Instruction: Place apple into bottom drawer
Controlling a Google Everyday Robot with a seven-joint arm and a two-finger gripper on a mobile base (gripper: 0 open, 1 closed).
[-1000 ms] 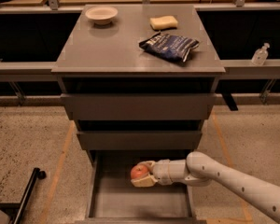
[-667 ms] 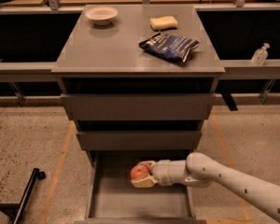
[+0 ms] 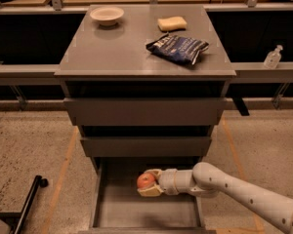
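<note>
The red-orange apple [image 3: 145, 180] sits between the fingers of my gripper [image 3: 149, 182], which is shut on it. The white arm reaches in from the lower right. The gripper holds the apple over the grey floor of the bottom drawer [image 3: 127, 211], which is pulled open at the foot of the grey cabinet. The apple is near the drawer's back, about midway across its width. I cannot tell whether the apple touches the floor.
Two wider grey drawers [image 3: 145, 112] above are closed. On the cabinet top [image 3: 107, 48] lie a white bowl [image 3: 106, 15], a yellow sponge [image 3: 172, 23] and a dark blue chip bag [image 3: 177, 48]. A clear bottle [image 3: 273, 57] stands on the right ledge. A black bar [image 3: 28, 204] lies on the floor at left.
</note>
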